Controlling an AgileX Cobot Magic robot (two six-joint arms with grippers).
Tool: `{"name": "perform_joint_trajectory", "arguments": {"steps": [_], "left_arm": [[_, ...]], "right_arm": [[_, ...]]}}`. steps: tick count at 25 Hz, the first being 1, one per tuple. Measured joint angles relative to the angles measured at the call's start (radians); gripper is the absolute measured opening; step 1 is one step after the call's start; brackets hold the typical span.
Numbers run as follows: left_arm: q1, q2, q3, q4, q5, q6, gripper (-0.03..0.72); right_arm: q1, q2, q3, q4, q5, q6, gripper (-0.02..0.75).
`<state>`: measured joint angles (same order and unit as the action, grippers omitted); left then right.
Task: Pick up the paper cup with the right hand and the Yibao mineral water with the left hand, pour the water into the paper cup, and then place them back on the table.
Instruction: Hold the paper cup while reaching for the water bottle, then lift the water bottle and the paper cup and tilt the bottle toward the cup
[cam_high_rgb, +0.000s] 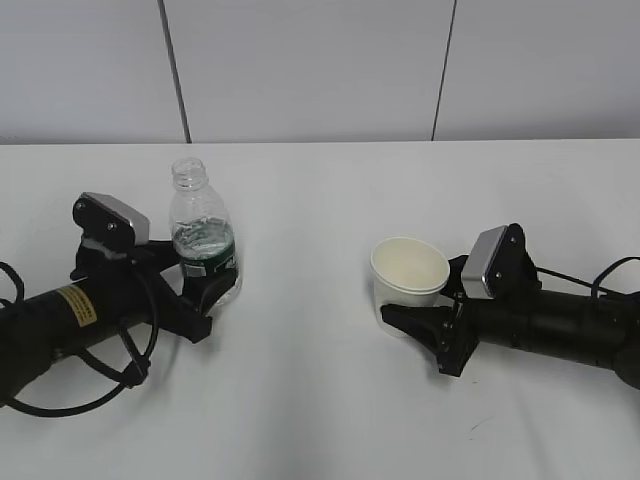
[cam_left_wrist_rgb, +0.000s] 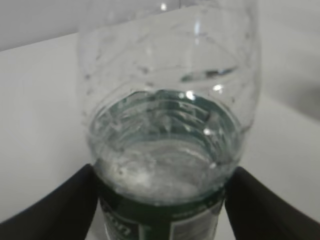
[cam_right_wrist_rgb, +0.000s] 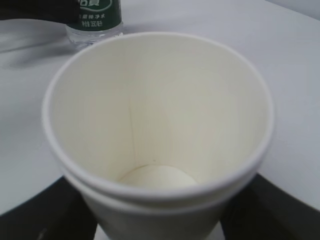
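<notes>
The Yibao mineral water (cam_high_rgb: 203, 235) stands upright on the table (cam_high_rgb: 320, 400) at the left, capless and part full. My left hand's gripper (cam_high_rgb: 213, 282) is closing around its green label; in the left wrist view the bottle (cam_left_wrist_rgb: 165, 150) fills the frame with a black finger (cam_left_wrist_rgb: 65, 210) on each side. The paper cup (cam_high_rgb: 408, 268) sits at the right, open and empty. My right hand's gripper (cam_high_rgb: 420, 297) is closed on its lower wall. In the right wrist view the cup (cam_right_wrist_rgb: 160, 125) sits between both fingers (cam_right_wrist_rgb: 280, 210).
A pale panelled wall (cam_high_rgb: 320, 70) runs behind the table's far edge. The bottle's base also shows in the right wrist view (cam_right_wrist_rgb: 95, 17) beyond the cup. White tabletop lies between the two arms and in front of them.
</notes>
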<state>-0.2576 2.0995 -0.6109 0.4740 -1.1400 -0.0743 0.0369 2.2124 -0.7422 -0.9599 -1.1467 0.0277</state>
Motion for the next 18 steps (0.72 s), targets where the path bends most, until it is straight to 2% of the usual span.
{"name": "perform_joint_trajectory", "arguments": {"steps": [7,15,18], "left_arm": [[0.000,0.013,-0.036,0.005,0.000,-0.004,0.489],[0.000,0.013,-0.037,0.007,0.000,-0.004,0.488],[0.000,0.013,-0.037,0.008,0.000,-0.004,0.488]], "right_arm": [[0.002,0.000,0.000,0.000,0.000,0.000,0.470],[0.055,0.000,-0.037,-0.004,0.000,0.008,0.470],[0.065,0.001,-0.076,-0.010,0.000,0.065,0.470]]}}
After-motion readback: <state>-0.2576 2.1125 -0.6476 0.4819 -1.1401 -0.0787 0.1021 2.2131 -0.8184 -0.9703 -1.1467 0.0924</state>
